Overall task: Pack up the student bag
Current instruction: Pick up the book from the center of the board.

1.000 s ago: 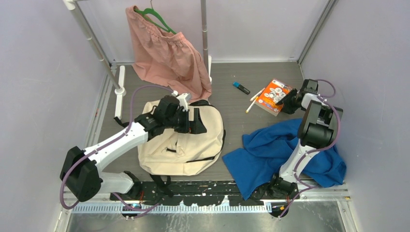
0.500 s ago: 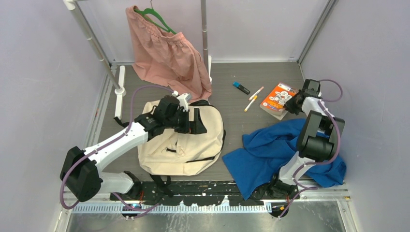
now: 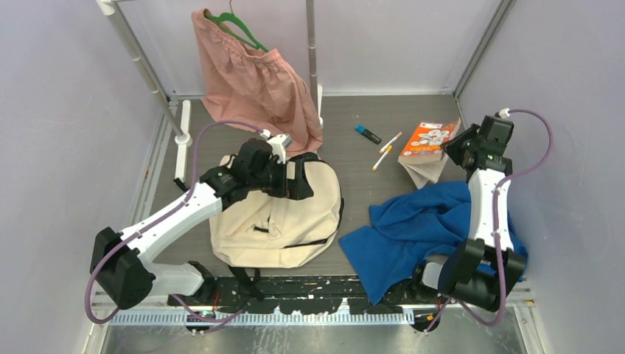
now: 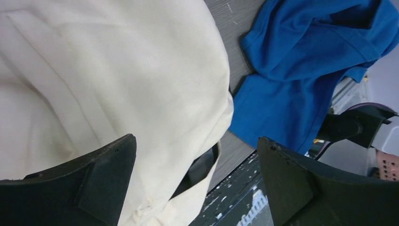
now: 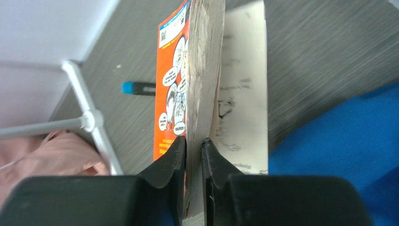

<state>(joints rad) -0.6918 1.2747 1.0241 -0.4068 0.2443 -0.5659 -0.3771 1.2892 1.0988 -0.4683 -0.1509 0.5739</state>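
Closest in, left of centre, find the student bag (image 3: 284, 221) flat on the table (image 3: 361, 181), front pocket up, just beside a rumpled blue cloth (image 3: 420, 228). Runs near to far along its length, leaning slightly right; shows a black loop at the far end, so probably points its top away. Looks soft, floppy and light while empty; best taken at the zipper edge or that loop, never mid-panel. Over its far end, see the left gripper (image 3: 295, 184) spread wide, holding nothing. Further back on the right, catch the right gripper (image 5: 194, 141) pinched on an orange book (image 3: 430, 140), lifted on edge, one cover sagging. Beyond, note pens (image 3: 387, 151) and a marker (image 3: 367, 133) loose on the table.
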